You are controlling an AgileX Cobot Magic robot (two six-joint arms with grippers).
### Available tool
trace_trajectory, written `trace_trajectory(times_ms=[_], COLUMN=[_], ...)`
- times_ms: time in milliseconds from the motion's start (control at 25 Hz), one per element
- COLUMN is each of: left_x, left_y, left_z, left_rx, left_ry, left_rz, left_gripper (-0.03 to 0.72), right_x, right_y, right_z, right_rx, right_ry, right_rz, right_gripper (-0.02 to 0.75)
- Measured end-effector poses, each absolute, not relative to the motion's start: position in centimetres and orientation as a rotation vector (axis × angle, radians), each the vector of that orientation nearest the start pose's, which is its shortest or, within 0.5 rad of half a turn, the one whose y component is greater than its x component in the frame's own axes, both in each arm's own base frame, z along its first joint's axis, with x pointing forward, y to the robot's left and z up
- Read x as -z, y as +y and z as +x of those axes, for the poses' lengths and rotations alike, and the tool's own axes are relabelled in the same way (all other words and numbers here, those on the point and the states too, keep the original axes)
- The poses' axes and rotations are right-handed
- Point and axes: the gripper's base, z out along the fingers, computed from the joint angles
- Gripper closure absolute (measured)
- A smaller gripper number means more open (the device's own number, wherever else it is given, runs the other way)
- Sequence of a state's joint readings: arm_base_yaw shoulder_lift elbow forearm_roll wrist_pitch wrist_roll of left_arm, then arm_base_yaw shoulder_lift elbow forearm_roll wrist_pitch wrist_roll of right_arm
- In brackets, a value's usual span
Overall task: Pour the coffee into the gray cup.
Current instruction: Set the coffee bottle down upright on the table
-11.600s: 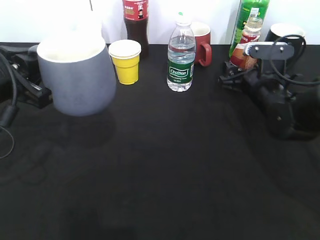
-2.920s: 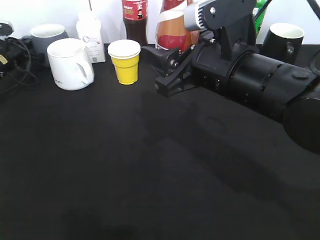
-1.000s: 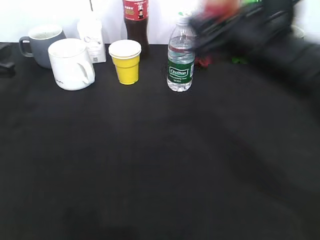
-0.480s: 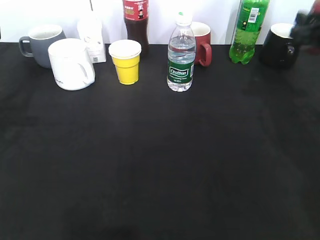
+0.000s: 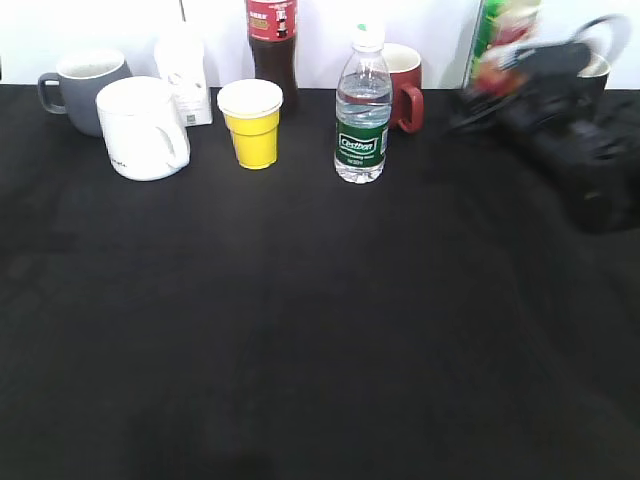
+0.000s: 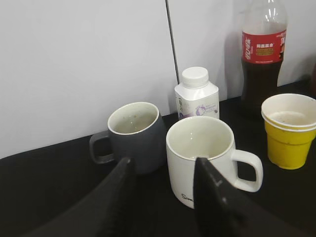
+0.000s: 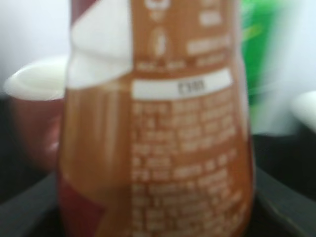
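Right arm (image 5: 580, 150) is extended at the table's far right, motion-blurred; its gripper (image 7: 153, 217) is closed on the brown-labelled bottle. Left gripper (image 6: 163, 197) fingers (image 6: 212, 197) are spread apart, empty.

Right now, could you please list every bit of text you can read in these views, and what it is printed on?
"Cestbon": green label of the clear plastic water bottle.
Tall dark cola bottle, red label: white characters, too small to read.
Small white plastic bottle: print unreadable.
Brown-labelled coffee bottle: text too blurred.
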State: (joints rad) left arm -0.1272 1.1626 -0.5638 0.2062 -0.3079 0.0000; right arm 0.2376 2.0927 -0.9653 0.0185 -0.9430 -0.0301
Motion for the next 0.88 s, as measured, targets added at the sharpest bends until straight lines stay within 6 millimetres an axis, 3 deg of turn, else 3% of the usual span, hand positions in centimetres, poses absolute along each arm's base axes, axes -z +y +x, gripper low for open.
trace_trajectory(times_ms=[240,360,520,760,840,880], left_x=[-27.5,-27.5,-27.5,-27.5,-27.5,-27.4], left_y=[-3.6,-3.6,-3.6,-3.6,-3.6,-3.5], left_z=[23.9,23.9,23.9,23.9,23.9,23.7], left_rx=[0.005,0.006,0.006,0.015,0.022,0.019], left_ry=[1.75,1.747,1.747,1.753,1.756,1.781], left_rz=[0.331,0.331,0.33,0.317,0.307,0.305], left_gripper=[0.386,0.386,0.386,0.386,0.386,0.386], right_x=[-10.1,-9.7,-9.0,-11.0,-12.6,-14.4], right_y=[10.8,10.8,10.7,9.9,9.6,9.5], right_z=[42.0,42.1,41.5,38.4,37.3,36.8], right_rx=[-0.169,-0.192,-0.188,-0.185,-0.183,-0.181], right_ry=[1.696,1.706,1.797,1.824,1.86,1.915], right_rz=[-0.208,-0.183,-0.191,-0.192,-0.196,-0.203], right_gripper=[0.211,0.202,0.095,0.093,0.099,0.108])
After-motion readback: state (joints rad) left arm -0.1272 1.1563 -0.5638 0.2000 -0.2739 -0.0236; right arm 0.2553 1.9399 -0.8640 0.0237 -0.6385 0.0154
